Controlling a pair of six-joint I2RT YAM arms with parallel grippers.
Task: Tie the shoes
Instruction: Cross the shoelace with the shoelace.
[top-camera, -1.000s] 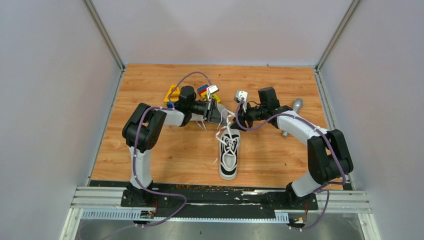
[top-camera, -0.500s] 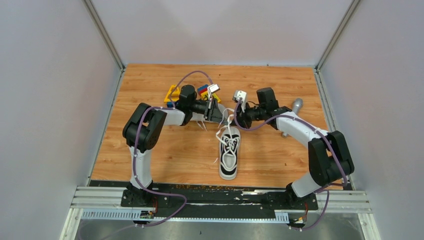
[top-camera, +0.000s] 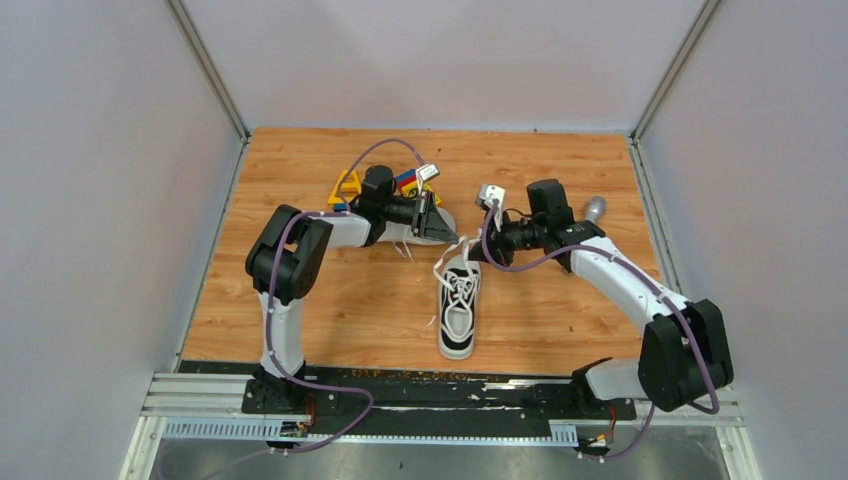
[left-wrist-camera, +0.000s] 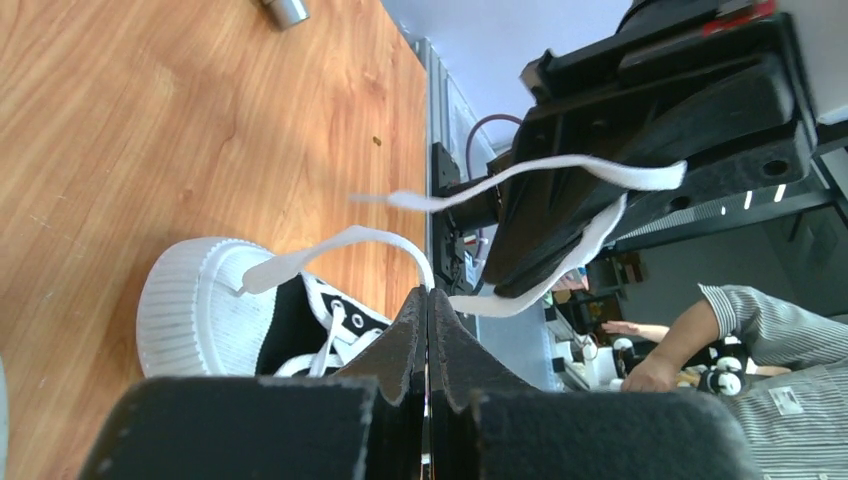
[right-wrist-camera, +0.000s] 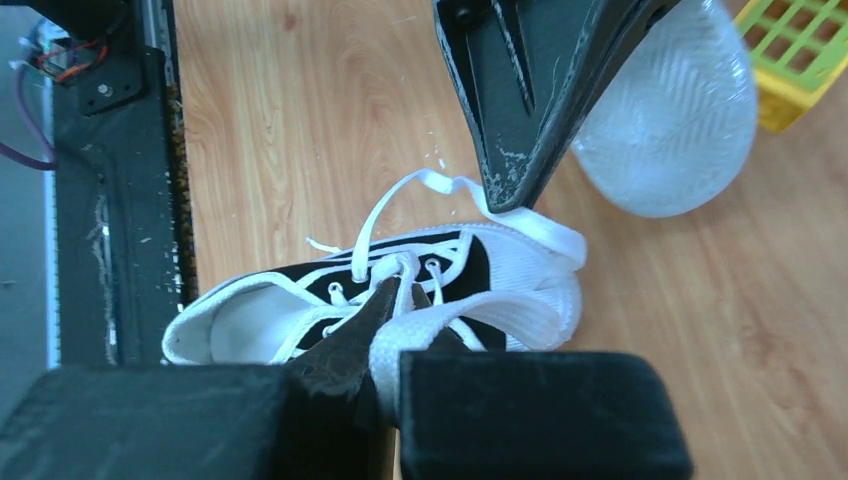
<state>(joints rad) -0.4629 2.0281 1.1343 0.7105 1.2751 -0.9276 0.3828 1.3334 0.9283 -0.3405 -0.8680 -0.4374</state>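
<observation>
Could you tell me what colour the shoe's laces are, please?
The laces are white, clearest in the right wrist view.

The shoe (top-camera: 459, 315) is made of matt black canvas, with a ribbed white rubber toe cap (left-wrist-camera: 190, 310) and flat cloth laces (left-wrist-camera: 330, 243); the table (top-camera: 330, 300) beneath it is smooth wood-grain.

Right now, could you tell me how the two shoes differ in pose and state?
The near shoe stands upright, black upper showing; the far shoe lies sole-up. The near shoe's laces are held by the left pincer and right pincer; the far shoe is held by neither. Both have white soles.
</observation>
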